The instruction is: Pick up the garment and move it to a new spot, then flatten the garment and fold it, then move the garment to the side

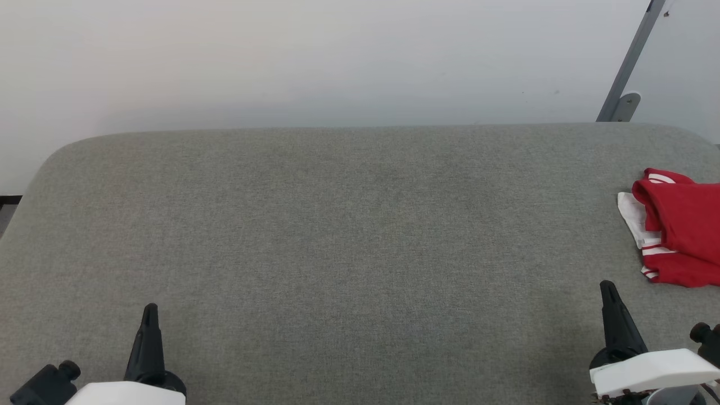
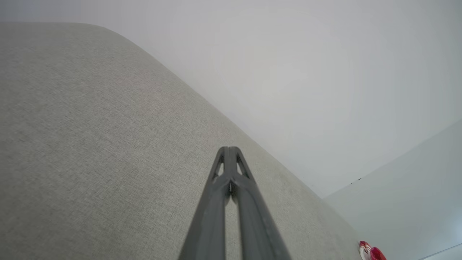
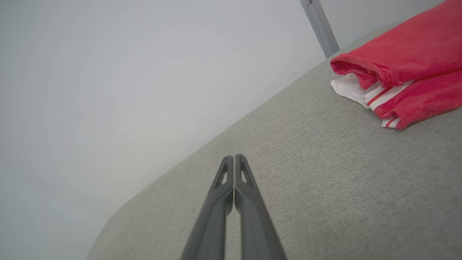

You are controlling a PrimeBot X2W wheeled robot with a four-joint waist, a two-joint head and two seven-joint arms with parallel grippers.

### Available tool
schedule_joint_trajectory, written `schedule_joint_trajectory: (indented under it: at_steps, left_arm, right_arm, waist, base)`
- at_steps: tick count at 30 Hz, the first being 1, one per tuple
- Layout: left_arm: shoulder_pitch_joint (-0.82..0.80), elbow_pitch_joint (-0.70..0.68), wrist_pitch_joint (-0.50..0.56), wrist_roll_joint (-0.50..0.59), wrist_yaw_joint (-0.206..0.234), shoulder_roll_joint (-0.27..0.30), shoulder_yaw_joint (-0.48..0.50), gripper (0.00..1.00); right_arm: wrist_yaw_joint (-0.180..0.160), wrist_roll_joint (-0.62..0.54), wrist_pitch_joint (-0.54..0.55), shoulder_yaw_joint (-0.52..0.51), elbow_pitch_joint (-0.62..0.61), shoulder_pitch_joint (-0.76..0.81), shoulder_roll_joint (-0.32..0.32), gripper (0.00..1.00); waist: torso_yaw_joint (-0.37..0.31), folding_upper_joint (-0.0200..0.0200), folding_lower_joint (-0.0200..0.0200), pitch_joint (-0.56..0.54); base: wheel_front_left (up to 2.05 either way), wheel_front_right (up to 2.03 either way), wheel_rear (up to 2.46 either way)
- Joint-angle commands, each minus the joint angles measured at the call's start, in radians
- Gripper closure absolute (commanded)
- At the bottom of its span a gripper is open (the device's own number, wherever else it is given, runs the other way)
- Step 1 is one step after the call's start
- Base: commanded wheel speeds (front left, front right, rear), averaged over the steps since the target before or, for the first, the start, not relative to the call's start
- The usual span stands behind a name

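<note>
Since the red shirt is seen folded at the frame's right edge, the task is judged pretty much done; left gripper and right gripper are pinched closed, empty.

The garment, at the right edge of the grey fabric surface, is cut off by the head view's right side and cropped again in the right wrist view, so its full extent cannot be told. Its red upper layer hides most of the white part beneath. In the left wrist view it is a speck, perhaps a sleeve end. The grey post runs out past the top.
</note>
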Motion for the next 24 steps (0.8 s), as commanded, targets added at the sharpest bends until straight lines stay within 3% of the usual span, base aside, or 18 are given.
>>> schedule_joint_trajectory:
  at_steps: [1,24]
  left_arm:
    - [-0.026,-0.008,0.007,-0.024,-0.002,0.006,0.004,1.0]
    - [-0.08,0.028,0.081,-0.286,-0.003,-0.004,0.005,1.0]
  right_arm:
    - [0.0,0.025,0.008,-0.004,-0.008,-0.024,0.0,1.0]
    - [0.0,0.303,0.069,-0.007,0.02,-0.066,0.005,1.0]
  waist:
    - [0.0,0.0,0.0,0.0]
    - [-0.005,0.0,0.0,0.003]
  base:
    - [0.0,0.0,0.0]
    - [0.0,0.0,0.0]
